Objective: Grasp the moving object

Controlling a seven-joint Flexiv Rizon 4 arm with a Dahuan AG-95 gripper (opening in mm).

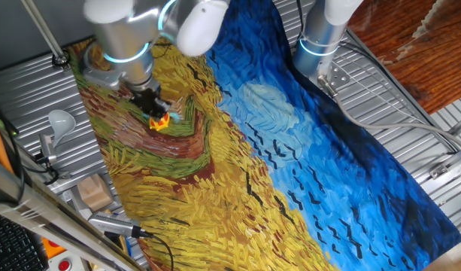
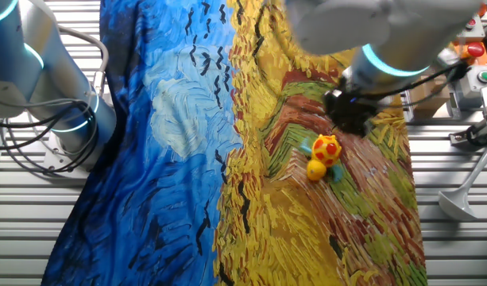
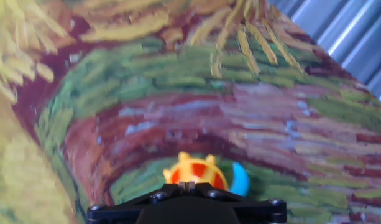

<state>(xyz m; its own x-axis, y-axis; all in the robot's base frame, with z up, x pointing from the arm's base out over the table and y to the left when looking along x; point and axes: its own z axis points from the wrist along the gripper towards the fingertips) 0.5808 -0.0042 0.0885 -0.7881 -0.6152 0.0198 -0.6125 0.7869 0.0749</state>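
Note:
The moving object is a small yellow-orange toy figure point(image 1: 162, 120) with red marks and a teal bit. It lies on the painted cloth, also seen in the other fixed view point(image 2: 324, 154). In the hand view it point(image 3: 193, 171) sits just beyond the fingertips, low in the middle, partly hidden by the hand. My gripper point(image 3: 188, 185) has its two pads pressed together with no gap and nothing between them. It hovers right beside and slightly above the toy in both fixed views point(image 1: 150, 104) point(image 2: 348, 121).
The Van Gogh print cloth point(image 1: 290, 150) covers the slatted metal table. A tan wooden block point(image 1: 95, 192) and a white scoop point(image 1: 59, 120) lie off the cloth on the left. A second arm's base point(image 1: 320, 38) stands at the far edge.

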